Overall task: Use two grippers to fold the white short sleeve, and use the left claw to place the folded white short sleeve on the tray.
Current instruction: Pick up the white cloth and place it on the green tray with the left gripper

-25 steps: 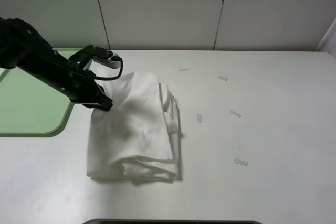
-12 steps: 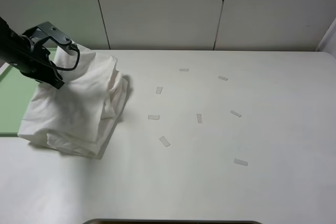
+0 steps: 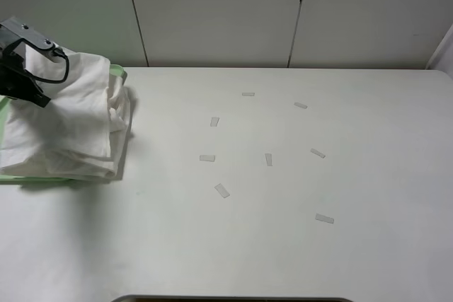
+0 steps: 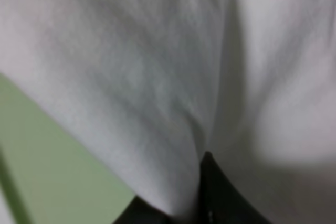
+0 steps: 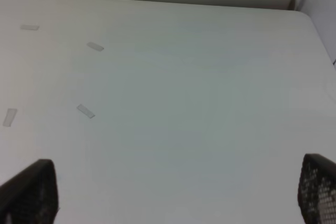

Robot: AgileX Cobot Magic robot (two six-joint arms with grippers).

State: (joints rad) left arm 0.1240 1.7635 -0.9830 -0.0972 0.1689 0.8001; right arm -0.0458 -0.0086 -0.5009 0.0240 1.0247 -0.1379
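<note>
Left tool [image 3: 32, 97], clamped on the upper edge of the folded white short sleeve [image 3: 71, 129], holds the bundle over the tray [image 3: 119, 71] at the surface's [image 3: 283, 245] far-left side. One shirt, its long axis running roughly from the tool down toward the near edge, covers most of the one pale green tray. Right tool [image 5: 173, 192] stands wide apart, holding nothing. Eight small white tape strips [image 3: 207, 158] lie scattered mid-surface. No writing is legible.
</note>
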